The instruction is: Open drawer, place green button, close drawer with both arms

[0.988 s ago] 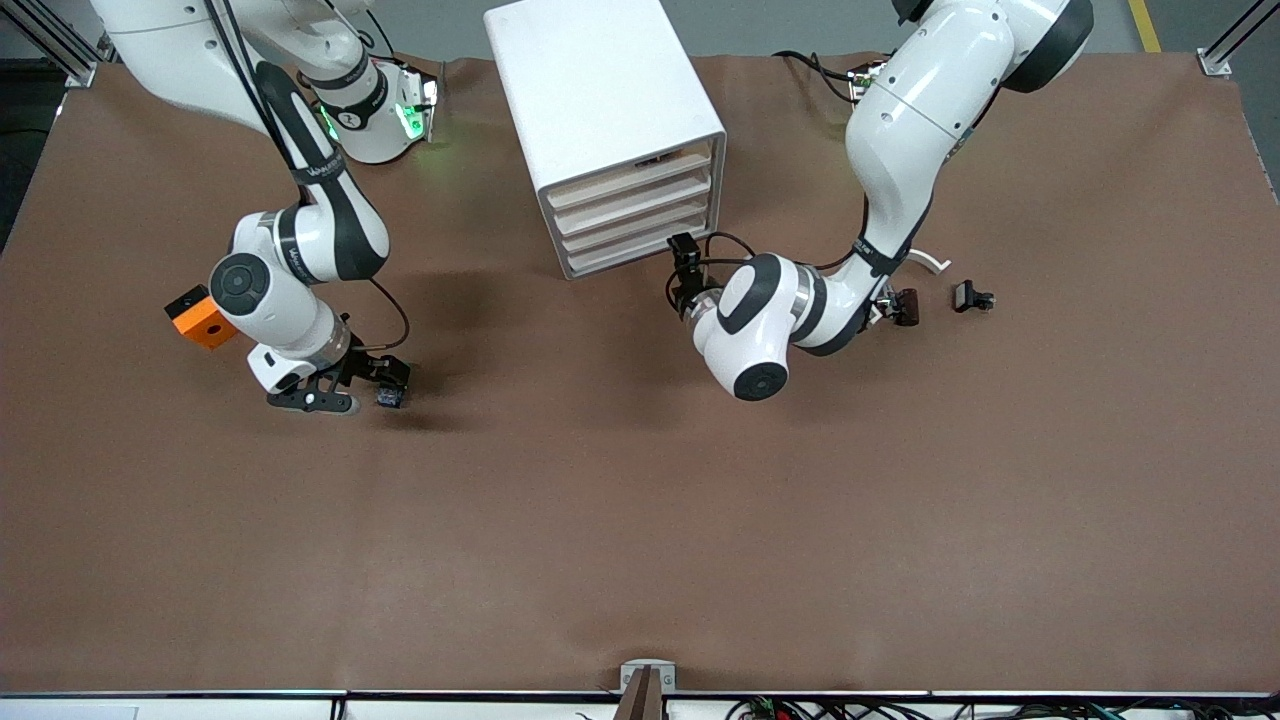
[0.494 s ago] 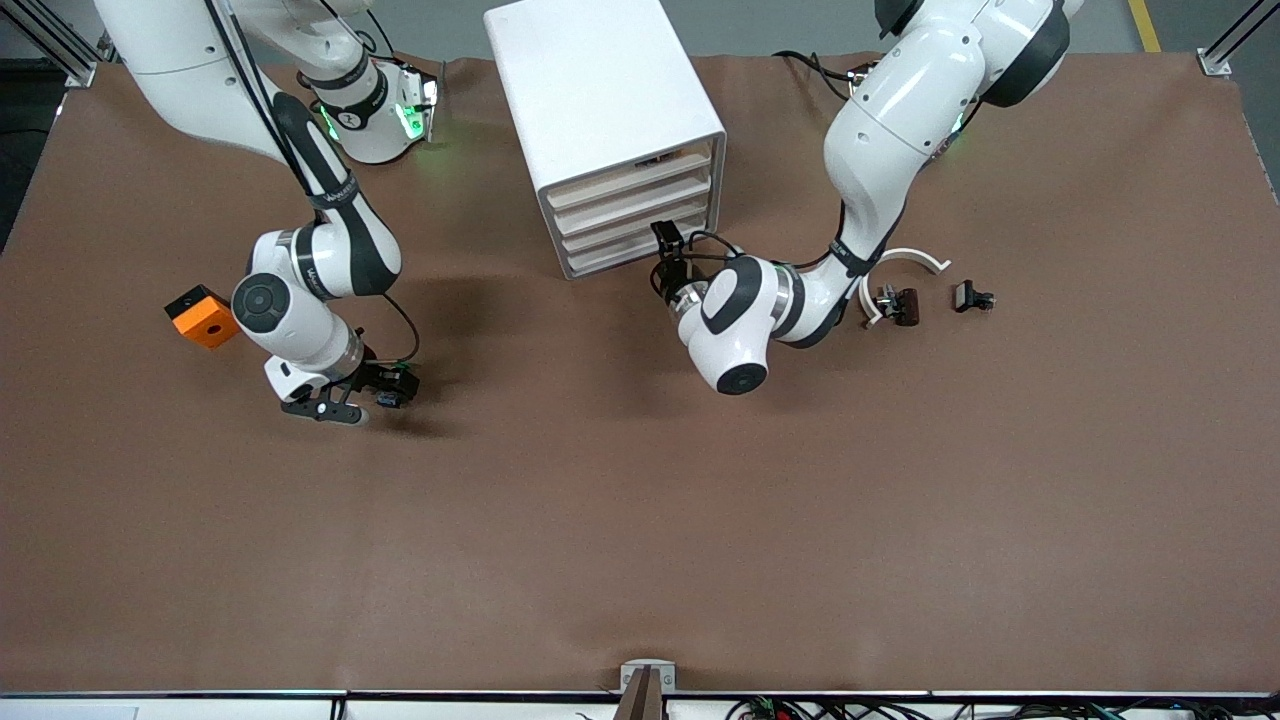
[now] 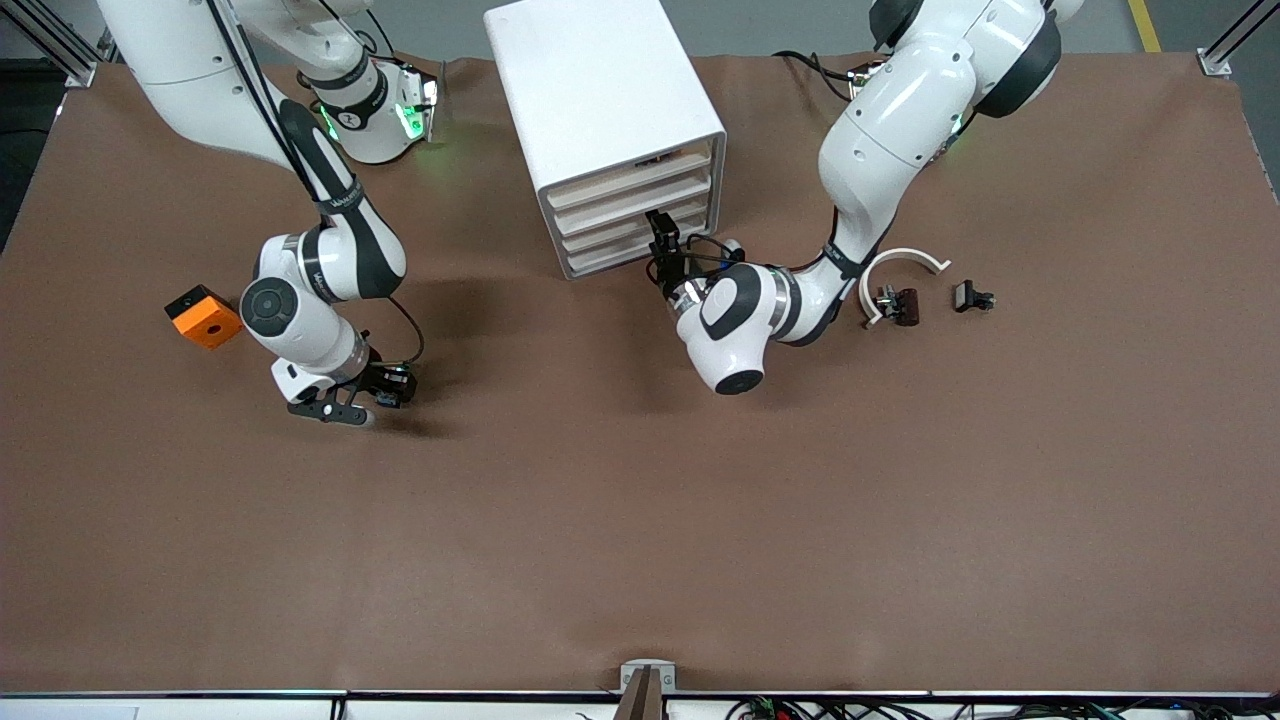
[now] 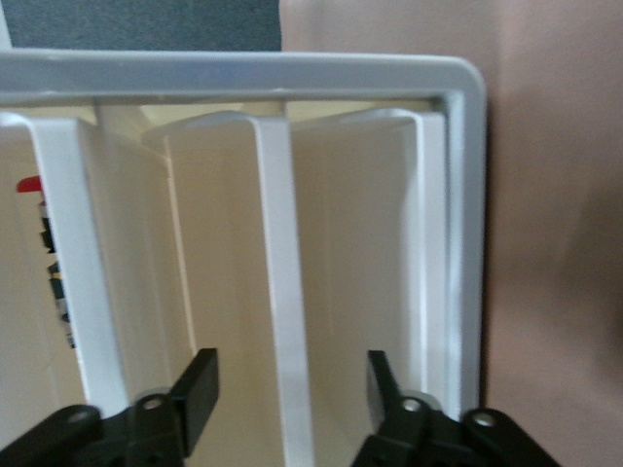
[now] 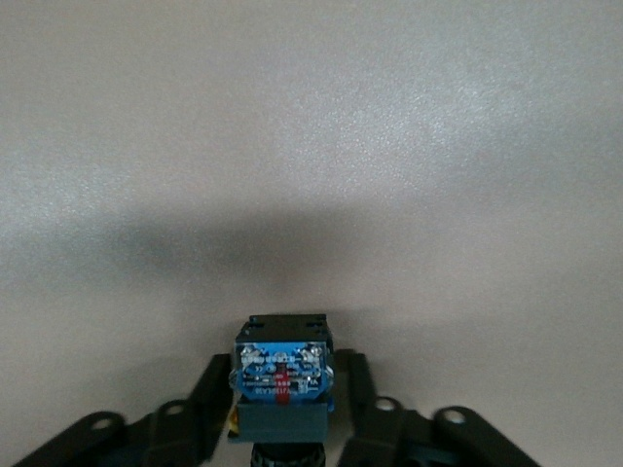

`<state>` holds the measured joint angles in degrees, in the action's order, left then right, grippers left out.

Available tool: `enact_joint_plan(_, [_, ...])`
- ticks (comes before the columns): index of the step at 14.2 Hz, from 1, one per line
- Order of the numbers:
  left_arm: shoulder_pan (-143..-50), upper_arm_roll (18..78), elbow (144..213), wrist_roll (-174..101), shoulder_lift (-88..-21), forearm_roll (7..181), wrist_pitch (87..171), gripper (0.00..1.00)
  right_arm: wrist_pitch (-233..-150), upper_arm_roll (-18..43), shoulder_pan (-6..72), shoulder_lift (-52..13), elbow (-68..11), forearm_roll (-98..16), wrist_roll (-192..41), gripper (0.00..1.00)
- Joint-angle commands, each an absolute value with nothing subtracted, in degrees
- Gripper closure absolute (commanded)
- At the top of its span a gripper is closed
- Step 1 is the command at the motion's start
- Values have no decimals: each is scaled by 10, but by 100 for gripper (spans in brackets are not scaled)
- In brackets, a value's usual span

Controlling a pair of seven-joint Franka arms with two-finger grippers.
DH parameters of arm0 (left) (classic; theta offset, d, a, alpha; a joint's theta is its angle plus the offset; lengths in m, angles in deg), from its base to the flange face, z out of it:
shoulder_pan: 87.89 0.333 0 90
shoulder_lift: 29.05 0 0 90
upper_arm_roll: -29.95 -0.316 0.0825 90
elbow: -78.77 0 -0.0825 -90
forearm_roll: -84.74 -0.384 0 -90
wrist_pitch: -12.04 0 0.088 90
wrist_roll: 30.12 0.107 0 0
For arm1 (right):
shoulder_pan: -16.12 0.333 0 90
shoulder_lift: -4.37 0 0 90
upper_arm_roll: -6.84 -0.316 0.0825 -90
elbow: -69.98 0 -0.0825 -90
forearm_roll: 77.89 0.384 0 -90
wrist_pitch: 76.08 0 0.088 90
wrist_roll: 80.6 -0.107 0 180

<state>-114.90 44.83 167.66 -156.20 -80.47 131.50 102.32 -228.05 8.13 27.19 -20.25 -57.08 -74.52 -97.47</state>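
Button's [image 5: 280,382] boxy blue base sits pinched in right end effector [image 5: 282,413]

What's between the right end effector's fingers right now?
The button, blue base showing, is clamped in the right end effector over the table. Its green cap is hidden.

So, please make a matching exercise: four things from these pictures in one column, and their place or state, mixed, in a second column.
1. button
2. left pincer
3. orange cube
4. cabinet

a. open, a drawer front edge between its fingers
b. on the table at the right arm's end
c. held in the right pincer
d. between the two arm bases

Pairs: 1-c, 2-a, 3-b, 4-d
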Motion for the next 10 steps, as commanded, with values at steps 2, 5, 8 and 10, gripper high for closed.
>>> enact_joint_plan(2, [-1164, 448, 1668, -1569, -812, 1345, 1010, 46, -2272, 80, 273, -203, -564, -751, -991, 100])
enact_joint_plan(5, [-1166, 448, 1667, -1569, -821, 1350, 1010, 55, -2229, 75, 277, -169, -558, -750, -1051, 100])
enact_joint_plan(8, [-1165, 447, 1667, -1568, -831, 1350, 1010, 72, -2110, 75, 300, -122, -517, -745, -1115, 100])
enact_joint_plan(10, [-1165, 447, 1667, -1570, -834, 1350, 1011, 89, -2023, 74, 310, -96, -472, -744, -1162, 100])
